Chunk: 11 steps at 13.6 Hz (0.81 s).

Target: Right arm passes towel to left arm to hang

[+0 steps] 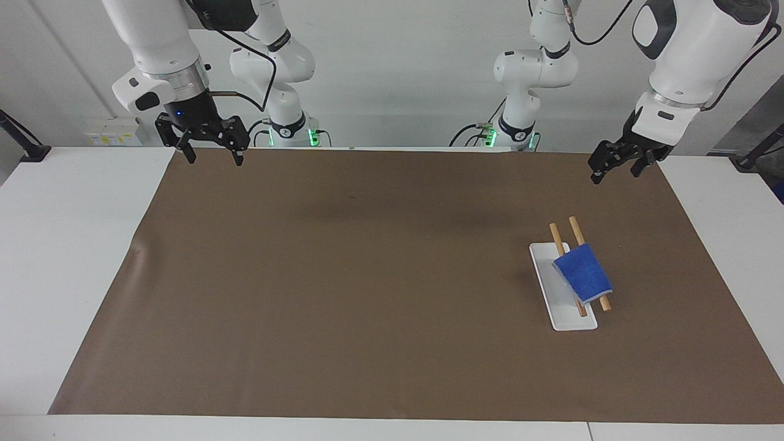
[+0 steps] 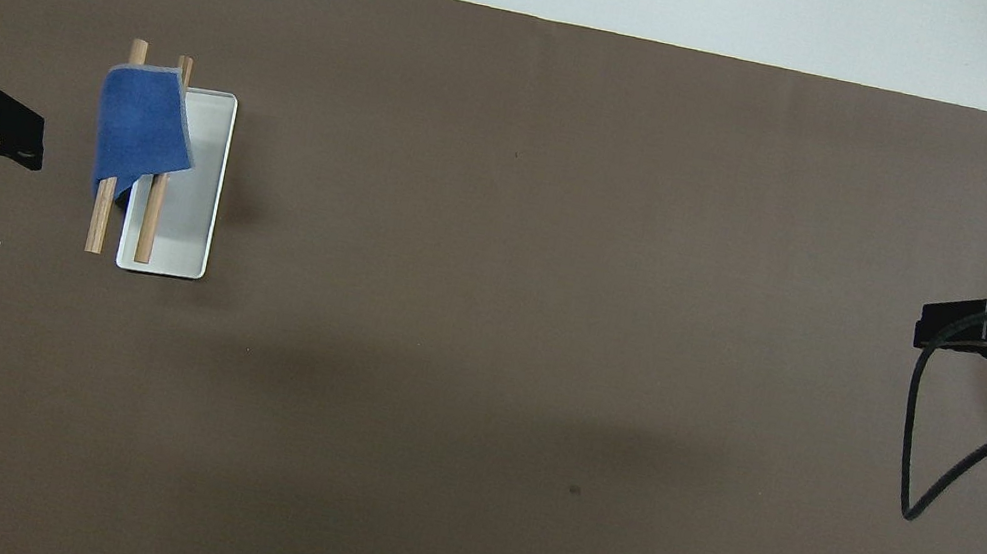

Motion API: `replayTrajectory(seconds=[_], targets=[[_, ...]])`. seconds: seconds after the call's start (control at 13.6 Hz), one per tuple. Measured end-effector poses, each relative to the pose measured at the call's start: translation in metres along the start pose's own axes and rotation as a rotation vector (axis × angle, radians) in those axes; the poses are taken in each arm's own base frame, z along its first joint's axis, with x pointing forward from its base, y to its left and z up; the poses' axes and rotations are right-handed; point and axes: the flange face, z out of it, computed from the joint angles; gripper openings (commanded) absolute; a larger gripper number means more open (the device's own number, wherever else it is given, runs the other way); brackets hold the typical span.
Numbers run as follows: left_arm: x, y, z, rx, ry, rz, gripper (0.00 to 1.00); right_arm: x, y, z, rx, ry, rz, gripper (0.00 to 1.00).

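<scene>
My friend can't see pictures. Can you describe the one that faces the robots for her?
A small blue terry towel hangs over two wooden rods on a white rectangular tray, on a brown table mat. Both black grippers hover empty: left gripper, right gripper, open.

Two high cams, half a turn apart

One faced the robots across the table; one looked steeply down. Both shared the brown mat (image 1: 392, 282) (image 2: 486, 316).
</scene>
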Motion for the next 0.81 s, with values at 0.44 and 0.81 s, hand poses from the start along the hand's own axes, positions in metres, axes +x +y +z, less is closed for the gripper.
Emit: replayTrajectory(seconds=[0.44, 0.81], targets=[[0.006, 0.022, 0.028, 0.013, -0.050, 0.035, 1.00, 0.000, 0.000, 0.000, 0.000, 0.000, 0.000, 1.00], [0.014, 0.018, 0.017, -0.070, 0.002, 0.008, 1.00, 0.000, 0.000, 0.000, 0.000, 0.000, 0.000, 1.00]])
